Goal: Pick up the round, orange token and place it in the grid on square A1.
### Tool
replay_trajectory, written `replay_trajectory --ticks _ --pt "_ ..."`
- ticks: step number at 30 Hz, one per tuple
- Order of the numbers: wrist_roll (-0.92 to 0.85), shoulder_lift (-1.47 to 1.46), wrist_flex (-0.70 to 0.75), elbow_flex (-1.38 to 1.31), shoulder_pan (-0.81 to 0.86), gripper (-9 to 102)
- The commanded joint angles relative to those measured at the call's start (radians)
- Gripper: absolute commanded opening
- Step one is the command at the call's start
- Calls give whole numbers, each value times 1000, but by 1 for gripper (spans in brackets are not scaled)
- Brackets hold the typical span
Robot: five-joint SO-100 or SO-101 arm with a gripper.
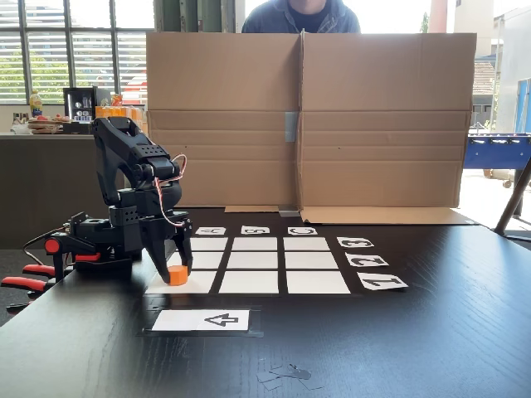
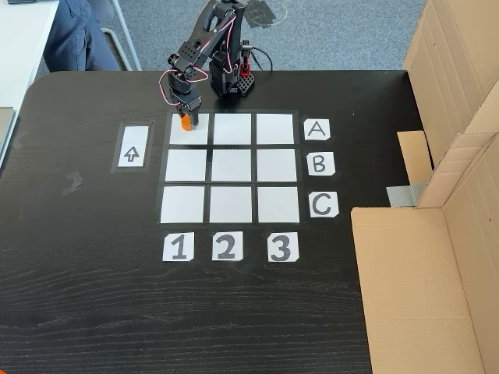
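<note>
My black two-finger gripper points straight down, and its fingers are closed against the sides of the small orange cylindrical token. My arm rises from its base at the table's 12 o'clock edge in the downward-looking fixed view, folds at the elbow and drops the wrist down over the three-by-three grid of white paper cells. The token sits on square A1, the white corner cell in the row of the A label and the column of the 1 label, at about 10 o'clock within the grid. The white card with a black arrow lies at 9 o'clock from that cell, on the black wood-grain table.
</note>
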Motion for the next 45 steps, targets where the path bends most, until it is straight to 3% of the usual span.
replay_trajectory --ticks 1,20,31,45 --pt "-3 2 -9 0 -8 13" --pt "-2 0 -17 2 8 34" --pt "0 37 -152 -58 114 35" --pt "38 276 -5 -264 261 35"
